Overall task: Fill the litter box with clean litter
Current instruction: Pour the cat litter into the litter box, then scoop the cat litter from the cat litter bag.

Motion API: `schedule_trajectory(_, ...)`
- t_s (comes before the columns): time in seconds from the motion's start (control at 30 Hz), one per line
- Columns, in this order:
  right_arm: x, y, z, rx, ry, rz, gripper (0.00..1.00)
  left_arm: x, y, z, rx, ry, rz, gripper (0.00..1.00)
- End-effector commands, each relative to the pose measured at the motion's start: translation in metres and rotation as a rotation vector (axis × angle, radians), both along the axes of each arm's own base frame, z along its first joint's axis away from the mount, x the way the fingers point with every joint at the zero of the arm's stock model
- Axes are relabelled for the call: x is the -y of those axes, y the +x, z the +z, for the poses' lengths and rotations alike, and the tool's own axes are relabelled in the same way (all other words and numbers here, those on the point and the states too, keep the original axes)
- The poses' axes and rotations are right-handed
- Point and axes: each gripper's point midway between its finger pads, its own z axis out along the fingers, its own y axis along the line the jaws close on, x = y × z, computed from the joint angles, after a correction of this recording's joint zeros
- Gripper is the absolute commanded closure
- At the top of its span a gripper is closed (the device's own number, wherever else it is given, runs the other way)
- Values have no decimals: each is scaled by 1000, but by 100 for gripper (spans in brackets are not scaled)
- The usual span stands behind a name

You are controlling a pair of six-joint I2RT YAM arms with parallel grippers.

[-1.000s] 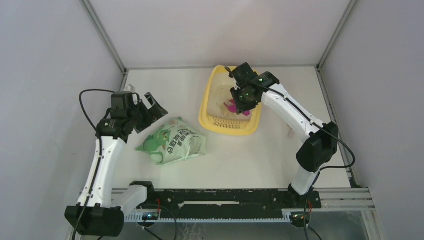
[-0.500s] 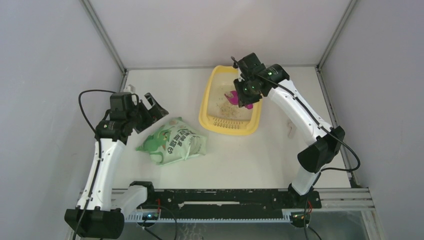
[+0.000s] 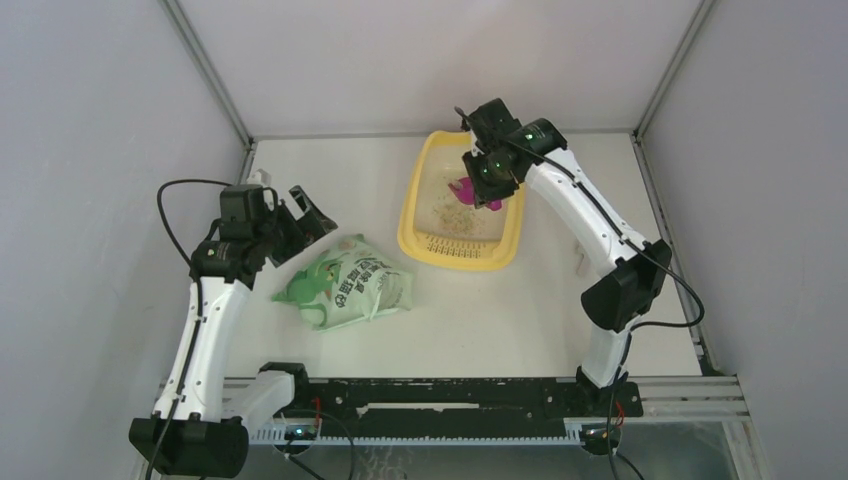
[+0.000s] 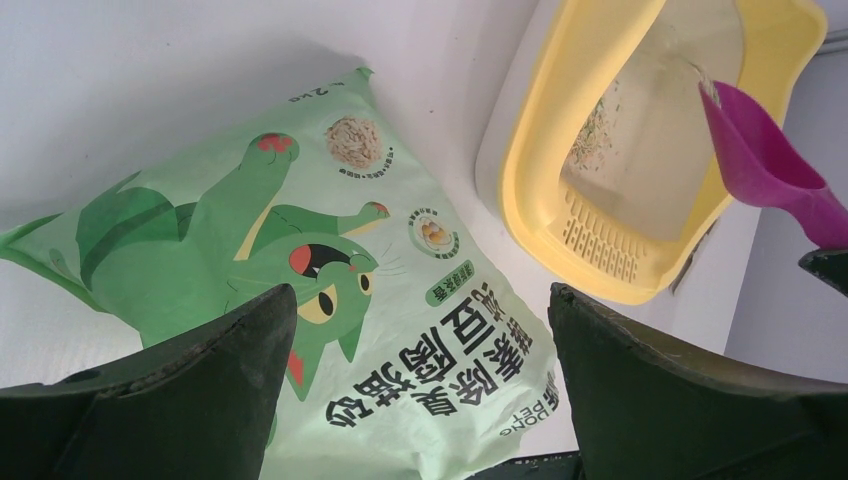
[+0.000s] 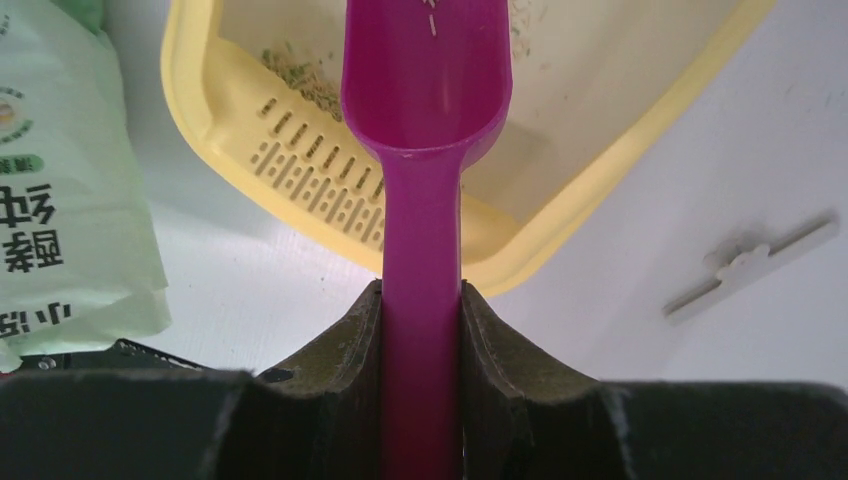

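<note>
The yellow litter box (image 3: 505, 245) sits at the back middle of the table, grille ledge toward me; it also shows in the left wrist view (image 4: 530, 150) and right wrist view (image 5: 590, 190). A thin scatter of clean litter (image 3: 450, 215) lies on its pale floor (image 4: 595, 130) (image 5: 290, 65). My right gripper (image 3: 483, 176) is shut on the handle of the magenta scoop (image 5: 425, 200), held over the box; the scoop also shows in the top view (image 3: 465, 188) and left wrist view (image 4: 765, 165). My left gripper (image 3: 305, 215) is open and empty above the light green bag (image 3: 345, 285).
The green printed bag (image 4: 330, 290) lies flat left of the box (image 5: 60, 200). A small white clip (image 3: 580, 258) lies on the table right of the box, also in the right wrist view (image 5: 750, 265). Grey walls enclose the table on three sides.
My right gripper has moved with the scoop toward the far end of the box and tilted it. The left arm has not moved.
</note>
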Motion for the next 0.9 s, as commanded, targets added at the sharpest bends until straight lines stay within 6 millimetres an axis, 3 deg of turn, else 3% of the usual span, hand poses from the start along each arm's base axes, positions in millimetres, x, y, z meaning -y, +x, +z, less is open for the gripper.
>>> schedule_trajectory(0.0, 1, 10, 1, 12, 22, 5, 100, 1, 0, -1, 24, 9, -25, 0)
schedule_trajectory(0.1, 13, -6, -42, -108, -36, 4, 100, 1, 0, -2, 23, 9, -24, 0)
schedule_trajectory(0.2, 10, -15, -54, -119, 11, 10, 100, 0, -1, -5, 20, 14, -21, 0)
schedule_trajectory(0.33, 9, -12, -40, -80, 25, 15, 100, 0, 1, -7, 16, 13, -20, 0)
schedule_trajectory(0.53, 2, -1, 7, 60, 66, 37, 100, -2, 1, -1, 33, 15, -6, 0)
schedule_trajectory(0.63, 0, -3, 18, 110, 65, 46, 100, -3, 1, 0, 33, 17, -2, 0)
schedule_trajectory(0.73, -2, -21, 12, 100, 67, 79, 100, -5, 2, -2, 23, 32, 2, 0)
schedule_trajectory(0.87, -17, -61, 15, 276, 106, 224, 100, -10, 3, -4, 9, 56, 12, 0)
